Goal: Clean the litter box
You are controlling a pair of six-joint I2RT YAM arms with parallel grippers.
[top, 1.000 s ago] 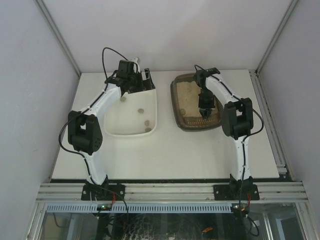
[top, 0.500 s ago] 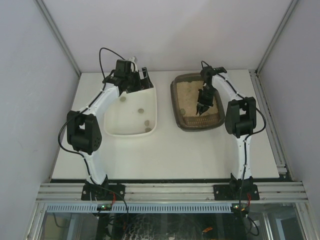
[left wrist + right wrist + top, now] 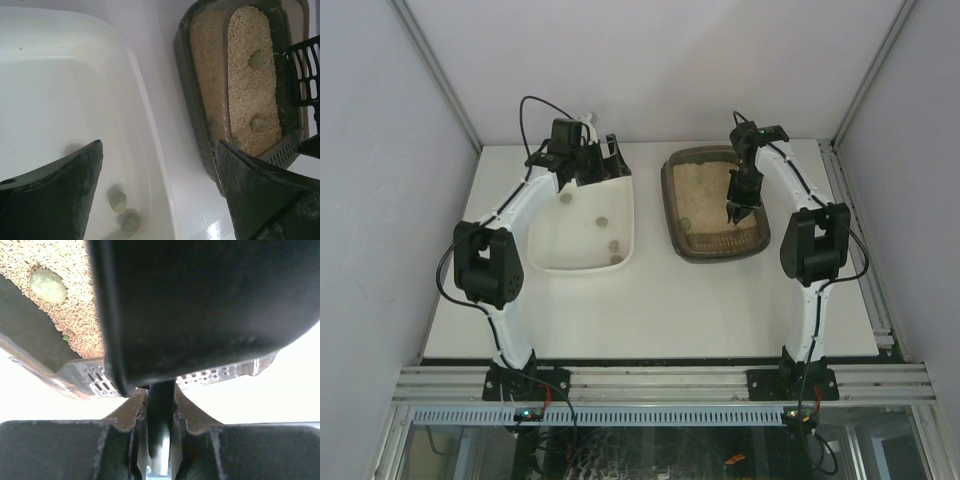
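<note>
With right fingers [image 3: 60, 450] clamped on the scoop [image 3: 200, 305] and left fingers [image 3: 55, 190] apart, slide it low under the box's [image 3: 35, 345] clump [image 3: 47, 285].

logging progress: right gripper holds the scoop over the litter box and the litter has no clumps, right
No: the left wrist view shows two clumps in the litter. The right gripper does hold the scoop over the litter box.
</note>
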